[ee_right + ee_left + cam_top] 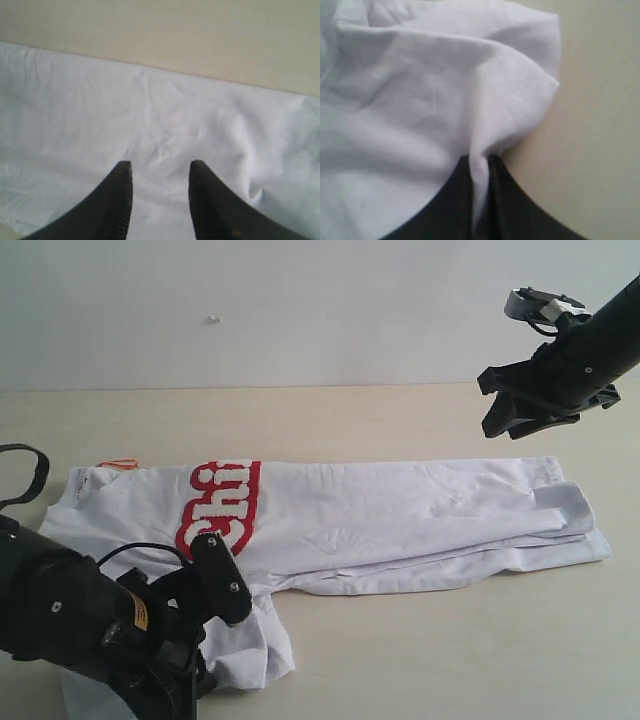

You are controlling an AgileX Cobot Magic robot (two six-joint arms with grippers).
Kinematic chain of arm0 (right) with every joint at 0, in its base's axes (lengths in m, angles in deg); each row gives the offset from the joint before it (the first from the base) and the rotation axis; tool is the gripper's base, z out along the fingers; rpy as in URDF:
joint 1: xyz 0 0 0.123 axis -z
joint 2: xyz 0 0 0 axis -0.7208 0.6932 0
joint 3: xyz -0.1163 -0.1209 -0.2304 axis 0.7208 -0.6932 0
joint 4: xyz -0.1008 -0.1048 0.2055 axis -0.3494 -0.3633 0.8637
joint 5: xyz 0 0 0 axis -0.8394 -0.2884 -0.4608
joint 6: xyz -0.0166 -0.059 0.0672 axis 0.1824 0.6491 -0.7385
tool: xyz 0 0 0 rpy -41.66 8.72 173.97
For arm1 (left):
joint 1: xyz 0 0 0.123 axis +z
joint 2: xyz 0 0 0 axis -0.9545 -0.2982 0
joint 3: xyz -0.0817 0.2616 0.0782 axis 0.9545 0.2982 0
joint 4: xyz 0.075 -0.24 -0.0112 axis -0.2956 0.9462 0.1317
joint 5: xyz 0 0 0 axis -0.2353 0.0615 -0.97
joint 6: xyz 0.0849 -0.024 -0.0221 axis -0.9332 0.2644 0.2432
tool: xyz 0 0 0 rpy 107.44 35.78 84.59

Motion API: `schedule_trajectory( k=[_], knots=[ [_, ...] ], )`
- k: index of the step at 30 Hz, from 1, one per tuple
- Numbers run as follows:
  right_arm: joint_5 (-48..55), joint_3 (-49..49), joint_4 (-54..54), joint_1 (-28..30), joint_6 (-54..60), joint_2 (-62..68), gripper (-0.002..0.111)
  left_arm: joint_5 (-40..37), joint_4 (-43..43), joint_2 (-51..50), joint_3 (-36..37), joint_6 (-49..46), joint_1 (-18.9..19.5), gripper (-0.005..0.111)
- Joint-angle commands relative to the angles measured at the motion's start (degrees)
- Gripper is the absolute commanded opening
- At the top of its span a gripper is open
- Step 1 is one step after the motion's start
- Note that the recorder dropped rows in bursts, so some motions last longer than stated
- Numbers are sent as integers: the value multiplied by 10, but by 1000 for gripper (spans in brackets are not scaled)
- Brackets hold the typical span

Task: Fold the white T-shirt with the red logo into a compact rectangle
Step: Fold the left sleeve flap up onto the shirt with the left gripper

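The white T-shirt [400, 510] lies stretched lengthwise across the table, folded into a long band, with half of the red logo [222, 505] showing near its left end. A loose sleeve [245, 645] bunches at the front left. My left gripper [205, 660] is down on that sleeve; the left wrist view shows it [480, 167] shut on a pinched ridge of white cloth [445, 100]. Raised above and behind the shirt's right end is my right gripper [488, 405]. In the right wrist view it [160, 167] is open over the white cloth [150, 115], nothing between its fingers.
The pale wooden table [450, 640] extends in front of and behind the shirt. A small orange tag [118, 464] sticks out at the shirt's left end. A plain light wall [300, 310] closes the far side.
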Motion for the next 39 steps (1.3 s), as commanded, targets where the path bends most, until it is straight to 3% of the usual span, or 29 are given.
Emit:
schedule_trajectory(
  k=[1, 12, 15, 19, 22, 27, 31, 36, 39],
  knots=[
    [-10, -1, 2, 2, 6, -7, 38, -67, -101, 17, -46, -1, 0, 0],
    [-12, -1, 1, 2, 6, -7, 38, -64, -555, 25, -164, 8, 5, 0],
    [-12, -1, 1, 2, 6, -7, 38, -49, -615, 15, -181, 8, 24, 0],
    [-15, -1, 1, 2, 6, -7, 38, -32, -623, -6, -201, 8, 60, 0],
    [-20, -1, 1, 2, 6, -7, 38, 25, -621, -13, -202, 22, 82, 4],
    [-28, -1, 1, 2, 6, -7, 38, 155, -623, -29, -203, 21, 124, 35],
    [-33, -1, 1, 2, 6, -7, 38, 174, -604, -57, -211, 21, 155, 54],
    [-37, -1, 1, 2, 6, -7, 38, 182, -539, -63, -211, 22, 161, 49],
    [-34, -1, 1, 2, 6, -7, 38, 173, -438, -63, -211, 101, 155, 40]
  ],
)
